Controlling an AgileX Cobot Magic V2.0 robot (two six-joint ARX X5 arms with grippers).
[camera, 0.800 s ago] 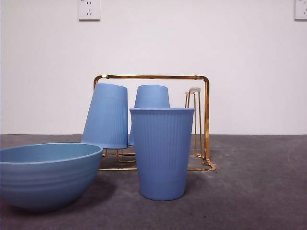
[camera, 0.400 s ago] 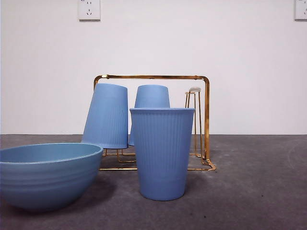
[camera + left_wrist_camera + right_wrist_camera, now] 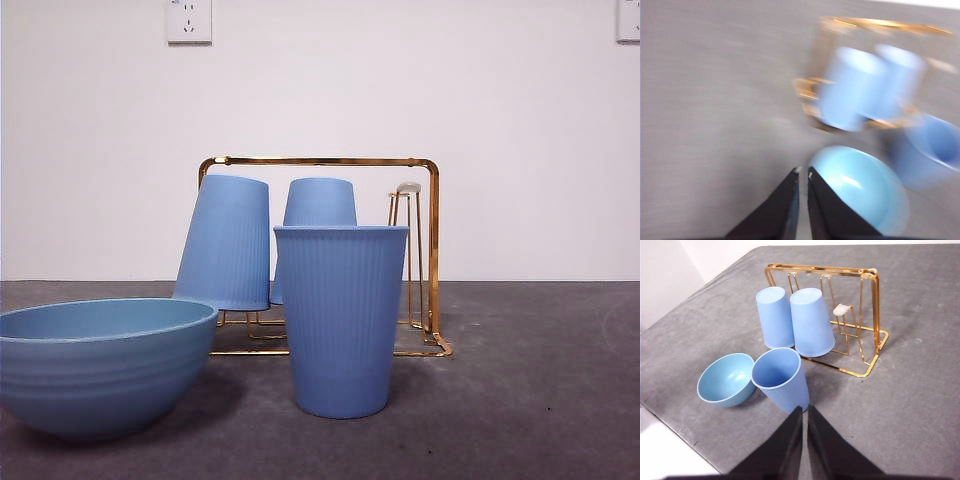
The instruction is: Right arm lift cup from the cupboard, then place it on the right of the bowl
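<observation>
Already the light blue ribbed tumbler (image 3: 341, 320) stands upright on the bench in the front view, mouth up, just right of the wide light blue ridged bowl (image 3: 100, 365) and apart from it. Behind them the thin gold wire rack (image 3: 432, 250) holds two more blue tumblers (image 3: 226, 243) upside down on its pegs, with one capped peg (image 3: 406, 188) bare on the right. No arm shows in this view. By my judgement the placing is done and nothing holds the cup; all that seems left is for the arm to rest clear.

From the left wrist, badly blurred, the left gripper (image 3: 802, 172) hangs above the bench with its black jaws nearly together, only a sliver between them, on nothing. The bowl (image 3: 860, 187) lies just beside its tips, the rack (image 3: 812, 90) farther off.

From the right wrist, the right gripper (image 3: 804, 410) hovers above and near the placed cup (image 3: 780, 377), jaws drawn close and empty. The bowl (image 3: 726, 380) sits next to the cup, nearer the bench's front edge, and the rack (image 3: 875, 320) stands toward the middle.

The bench is covered in dark grey felt-like matting (image 3: 540, 400), speckled. Behind it is a plain white wall (image 3: 100, 150) with a socket plate (image 3: 189, 20) at the top.
</observation>
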